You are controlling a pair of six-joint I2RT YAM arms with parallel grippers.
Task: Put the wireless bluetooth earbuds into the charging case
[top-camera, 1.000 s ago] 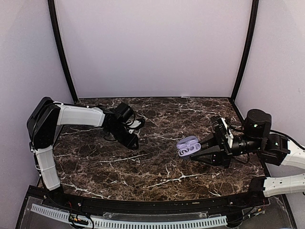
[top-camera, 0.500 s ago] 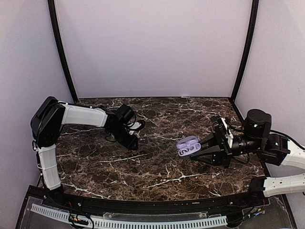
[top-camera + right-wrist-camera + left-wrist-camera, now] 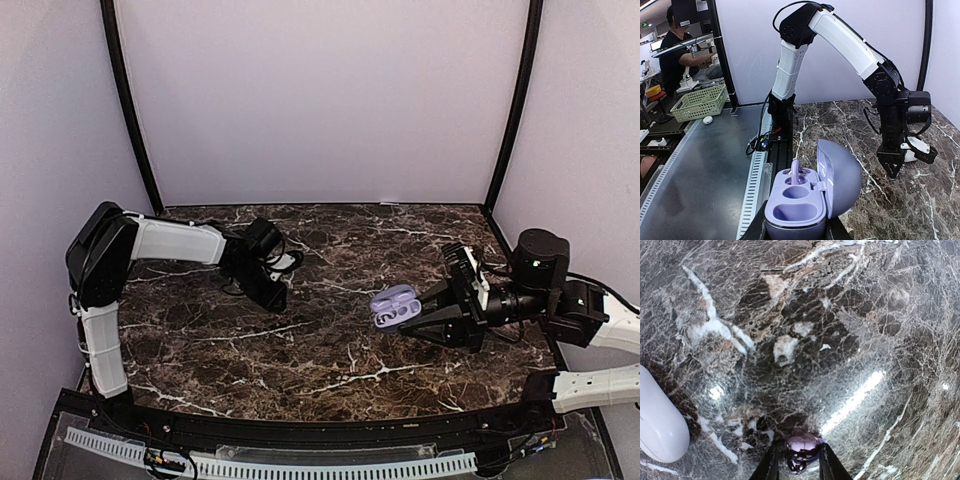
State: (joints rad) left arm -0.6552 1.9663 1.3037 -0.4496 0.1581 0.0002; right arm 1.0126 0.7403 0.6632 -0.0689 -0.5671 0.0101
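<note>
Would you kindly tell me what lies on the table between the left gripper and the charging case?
Nothing: in the top view, only bare marble table separates the left gripper and the charging case.

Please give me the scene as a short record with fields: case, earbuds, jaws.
charging case: open, clamped in the right jaws
seated earbud: one, in the recess farthest from the right jaws
other recesses: empty
loose earbud: between the left jaws, at the table; grip unclear
</note>
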